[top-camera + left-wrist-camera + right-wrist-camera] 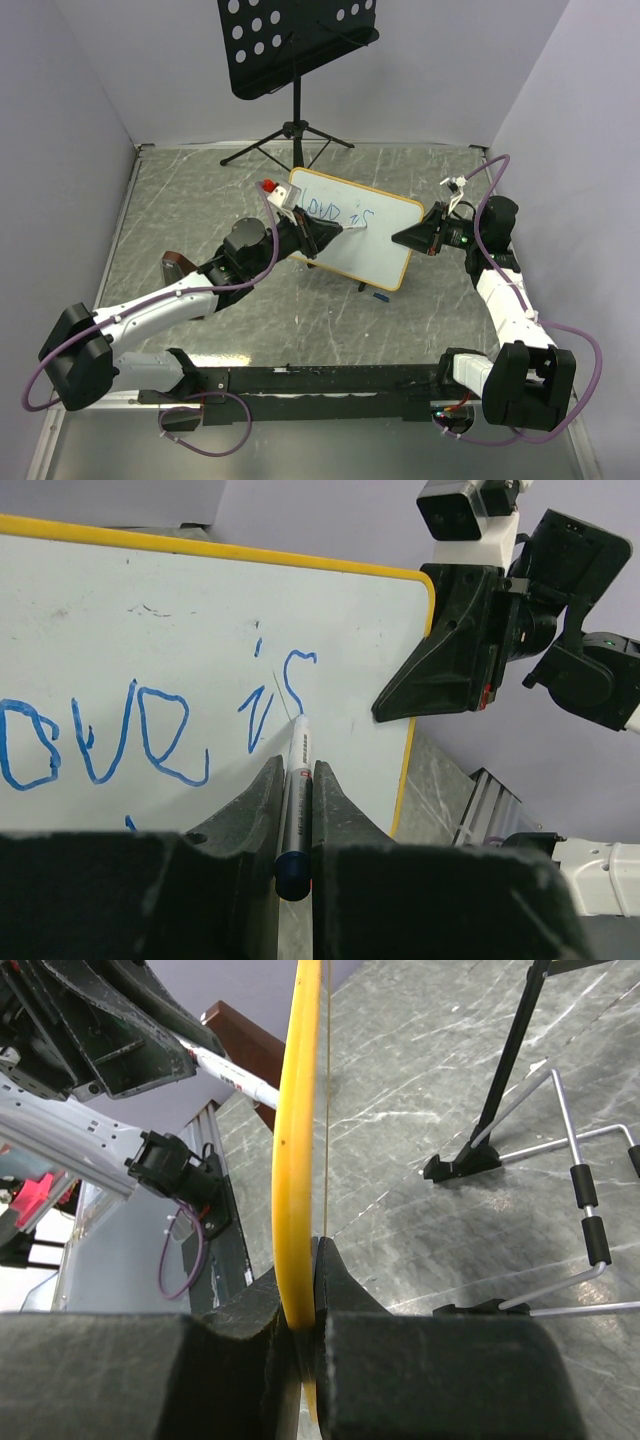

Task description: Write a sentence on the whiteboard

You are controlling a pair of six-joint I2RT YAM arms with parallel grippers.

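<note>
The whiteboard (385, 238) has a yellow frame and stands tilted mid-table. Blue marker words "love is" (150, 730) run across it; no second line shows. My left gripper (296, 780) is shut on a white marker with a blue end (296, 810), its tip touching the board just under the "s" (298, 675). In the top view the left gripper (322, 238) sits over the board's left half. My right gripper (412, 238) is shut on the board's right edge; in its wrist view the jaws (305, 1290) clamp the yellow frame (298, 1140) edge-on.
A black perforated music stand (295, 45) on a tripod stands at the back, its feet (460, 1165) behind the board. A small blue cap (379, 295) lies in front of the board. A red piece (271, 186) sits on my left arm's wrist.
</note>
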